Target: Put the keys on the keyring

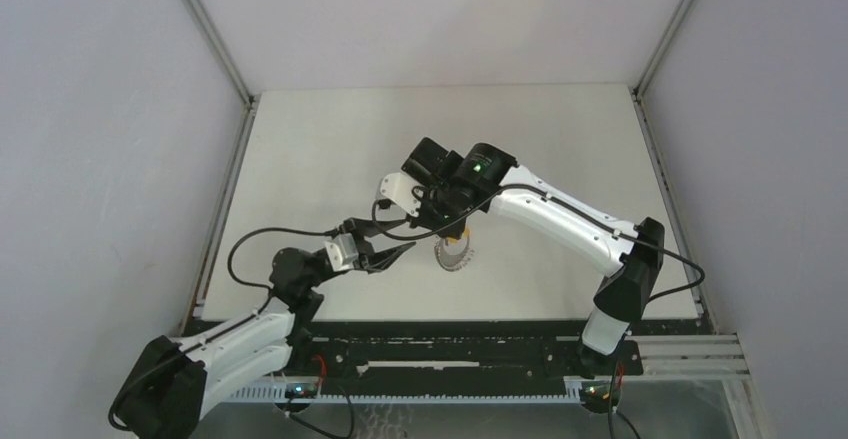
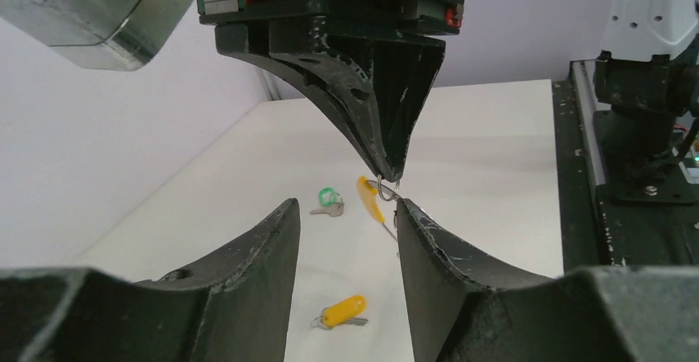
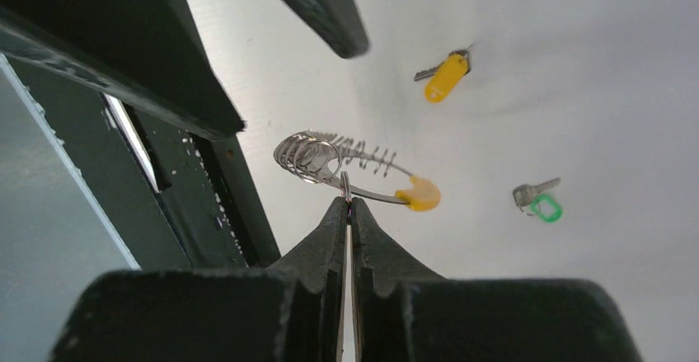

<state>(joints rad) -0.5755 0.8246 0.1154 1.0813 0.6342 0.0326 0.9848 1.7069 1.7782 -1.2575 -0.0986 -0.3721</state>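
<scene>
The keyring [image 3: 346,164], grey wire with coiled loops and a yellow-orange section [image 3: 418,195], is pinched by a small loop in my shut right gripper [image 3: 347,204]. It shows below the right wrist in the top view [image 1: 455,252] and hangs from the right fingertips [image 2: 387,164] in the left wrist view. My left gripper [image 2: 346,209] is open and empty, just left of the ring [image 1: 400,252]. The green-headed key [image 2: 330,200] and the orange-headed key [image 2: 340,312] lie apart on the table, loose. Both show in the right wrist view, orange [image 3: 446,76] and green [image 3: 540,201].
The white table [image 1: 330,159] has grey walls on three sides and a metal frame. A black rail [image 1: 450,334] runs along the near edge by the arm bases. The right arm's base [image 2: 651,131] stands at the right of the left wrist view.
</scene>
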